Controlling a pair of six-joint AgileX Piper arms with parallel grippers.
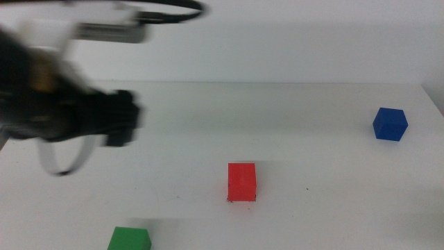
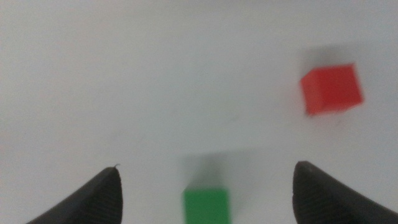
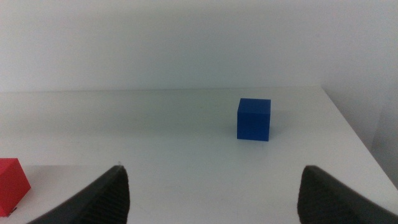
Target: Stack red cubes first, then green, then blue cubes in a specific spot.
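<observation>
The red cube stands near the table's middle, with tiny black tick marks of the spot at its base corners. At the front left edge of the middle view sits the green cube. The blue cube is far right. My left gripper hovers blurred over the left side, above and behind the green cube. In the left wrist view its jaws are wide open and empty, with the green cube between them below and the red cube off to one side. My right gripper is open, facing the blue cube; the red cube shows at the picture's edge.
The white table ends at a pale wall behind and at an edge just right of the blue cube. The left arm's white links and black cable cross the upper left of the middle view. The right arm is out of the middle view.
</observation>
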